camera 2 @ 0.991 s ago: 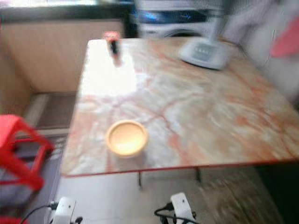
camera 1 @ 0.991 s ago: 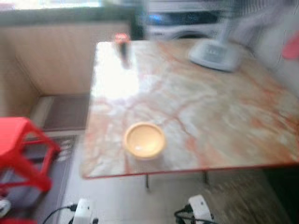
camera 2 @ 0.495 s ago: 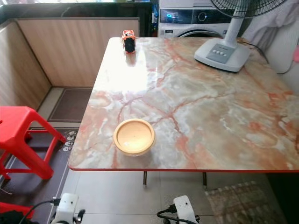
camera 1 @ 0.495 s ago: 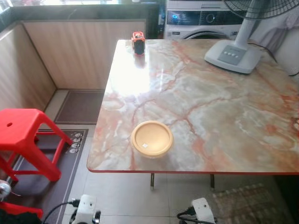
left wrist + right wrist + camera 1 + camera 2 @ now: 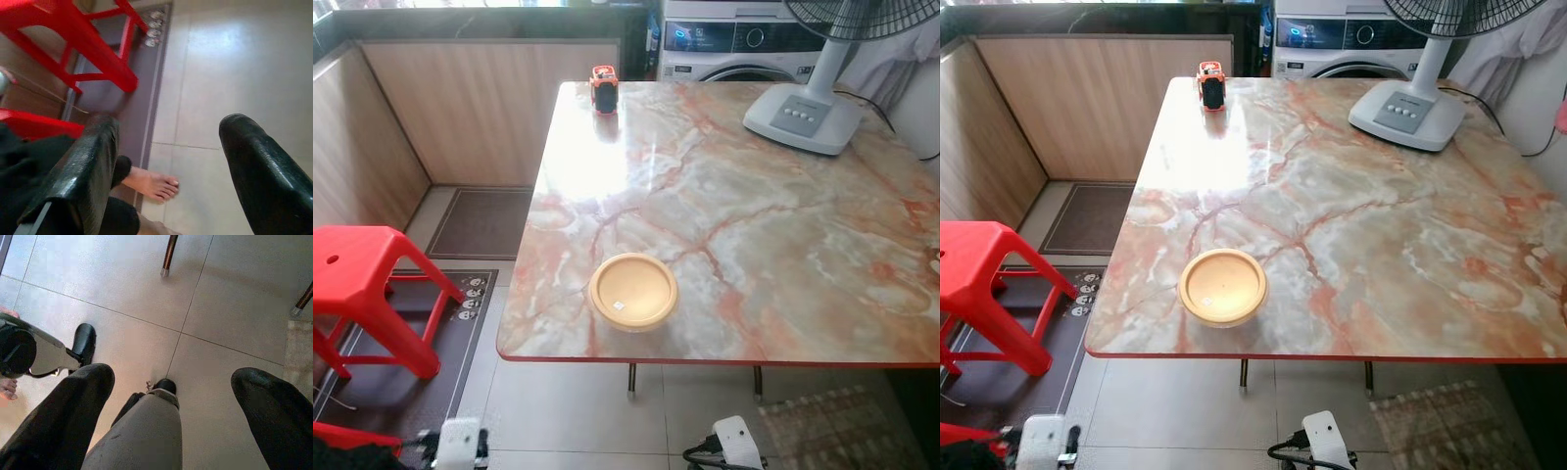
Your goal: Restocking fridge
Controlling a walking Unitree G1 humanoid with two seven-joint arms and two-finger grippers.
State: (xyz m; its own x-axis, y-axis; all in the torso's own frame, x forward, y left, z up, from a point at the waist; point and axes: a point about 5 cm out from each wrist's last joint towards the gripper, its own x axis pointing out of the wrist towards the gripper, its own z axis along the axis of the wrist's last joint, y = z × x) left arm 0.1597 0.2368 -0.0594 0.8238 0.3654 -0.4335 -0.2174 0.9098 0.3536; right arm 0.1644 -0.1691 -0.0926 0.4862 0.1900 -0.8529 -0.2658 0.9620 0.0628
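A shallow yellow bowl (image 5: 632, 291) sits near the front left edge of a marble-topped table (image 5: 783, 245). At the table's far left corner stands a small red and black object (image 5: 602, 88). Both arms hang low in front of the table, below its edge. In the left wrist view my left gripper (image 5: 171, 127) is open over the tiled floor, nothing between its fingers. My right gripper (image 5: 173, 377) is also open above the floor, with my own leg under it.
A fan's white base (image 5: 803, 117) stands at the table's far right, with a washing machine (image 5: 734, 44) behind. A red stool (image 5: 362, 284) is to the left on a dark mat. A person's bare foot (image 5: 151, 183) is on the floor near my left gripper. Table legs (image 5: 168, 254) are close.
The blurred picture has settled and the whole view has shifted, so the camera moved. The left arm at the bottom edge has slid a little to the left.
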